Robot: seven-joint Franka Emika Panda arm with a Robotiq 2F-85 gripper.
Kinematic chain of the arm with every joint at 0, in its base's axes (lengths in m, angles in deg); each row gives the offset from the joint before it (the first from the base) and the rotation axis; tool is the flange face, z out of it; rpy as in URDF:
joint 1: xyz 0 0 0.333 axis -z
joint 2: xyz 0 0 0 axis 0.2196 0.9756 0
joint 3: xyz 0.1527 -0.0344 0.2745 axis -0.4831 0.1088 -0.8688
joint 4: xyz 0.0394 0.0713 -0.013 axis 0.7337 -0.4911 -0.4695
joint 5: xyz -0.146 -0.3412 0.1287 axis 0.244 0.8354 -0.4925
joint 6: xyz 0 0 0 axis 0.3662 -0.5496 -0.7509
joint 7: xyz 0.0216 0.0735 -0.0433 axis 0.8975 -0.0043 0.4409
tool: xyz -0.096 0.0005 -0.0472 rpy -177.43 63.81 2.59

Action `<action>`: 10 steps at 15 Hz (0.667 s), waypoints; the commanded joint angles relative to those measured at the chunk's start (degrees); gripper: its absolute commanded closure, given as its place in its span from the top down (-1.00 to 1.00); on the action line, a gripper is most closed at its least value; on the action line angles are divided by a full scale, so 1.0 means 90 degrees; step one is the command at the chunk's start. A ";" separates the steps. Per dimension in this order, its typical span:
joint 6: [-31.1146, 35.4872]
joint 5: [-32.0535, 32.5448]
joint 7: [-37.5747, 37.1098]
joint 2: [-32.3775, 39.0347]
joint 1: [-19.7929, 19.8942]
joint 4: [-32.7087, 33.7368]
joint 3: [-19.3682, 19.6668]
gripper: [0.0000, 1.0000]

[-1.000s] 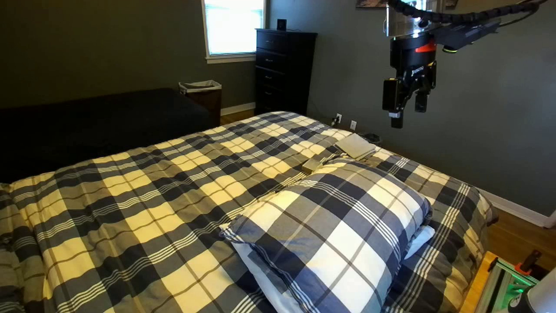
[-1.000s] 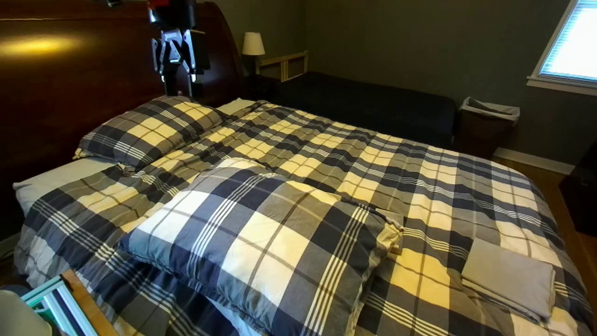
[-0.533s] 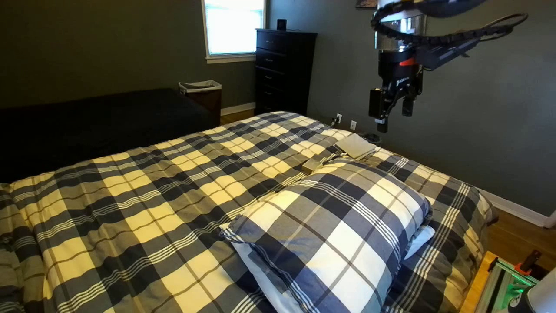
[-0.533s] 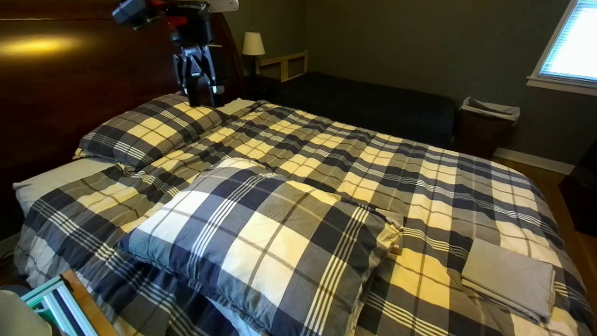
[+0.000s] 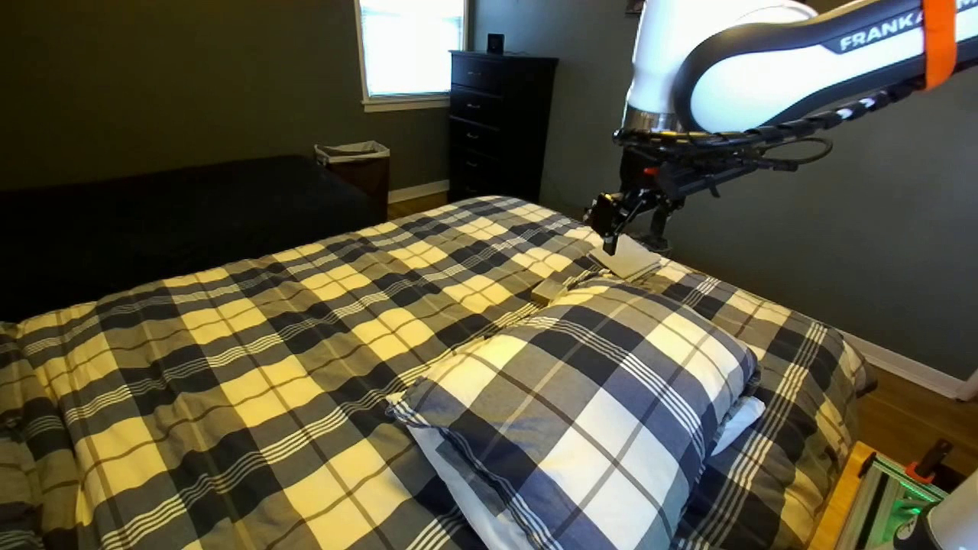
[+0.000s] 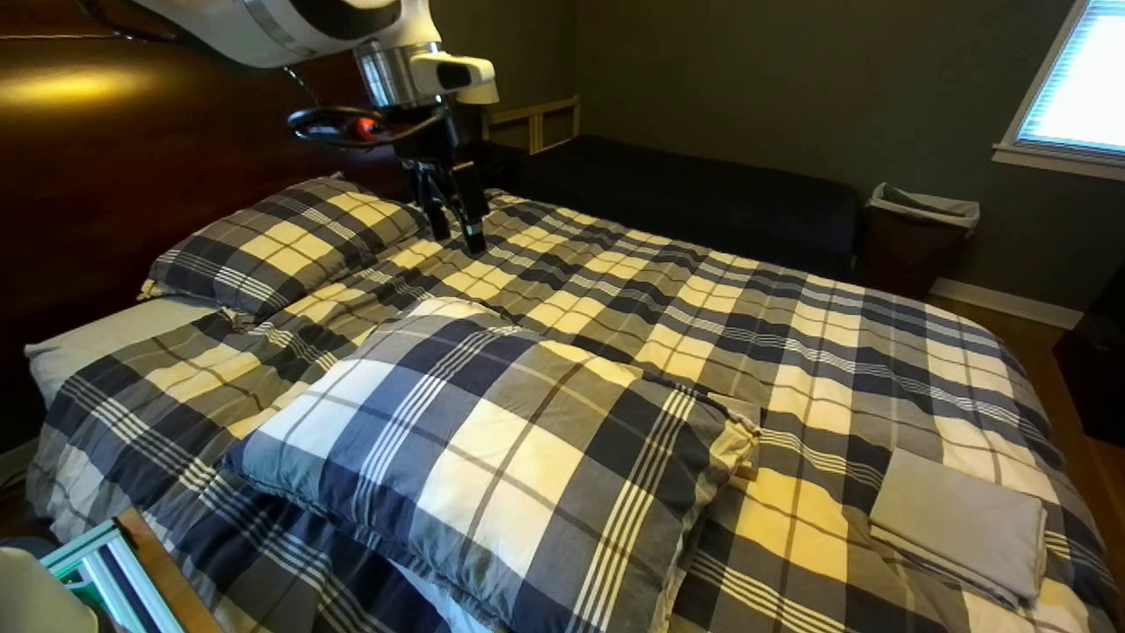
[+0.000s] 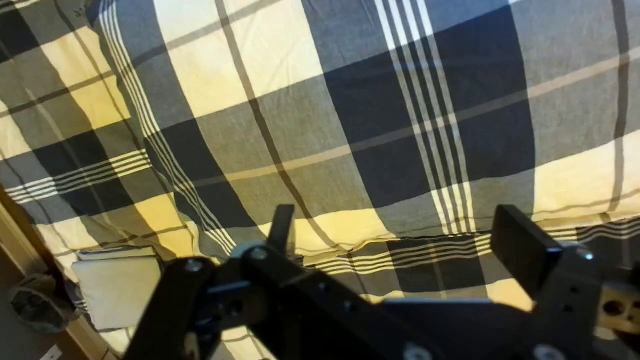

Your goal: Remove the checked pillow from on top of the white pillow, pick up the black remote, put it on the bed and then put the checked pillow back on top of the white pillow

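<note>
Lying below your spread, empty jaws, the checked pillow (image 6: 492,440) should handle as soft, light and yielding, so you would best pinch its seamed edge (image 7: 345,244) nearest the jaws, clear of the white pillow (image 5: 487,519) underneath.

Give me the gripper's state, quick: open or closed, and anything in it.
Gripper: open, holding nothing, up in the air over the bed.

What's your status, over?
Black two-fingered gripper open, empty, hovering. Rectangular navy-and-white checked cloth pillow atop white cloth pillow. Black remote: can't make out. No obstruction seen.
</note>
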 commanded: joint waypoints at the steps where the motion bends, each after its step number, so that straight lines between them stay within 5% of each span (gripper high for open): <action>1: 0.0728 0.0135 -0.0511 0.0720 0.0159 -0.0008 0.0102 1.00; 10: 0.1796 0.0400 -0.1130 0.2555 0.0123 0.0481 0.0696 1.00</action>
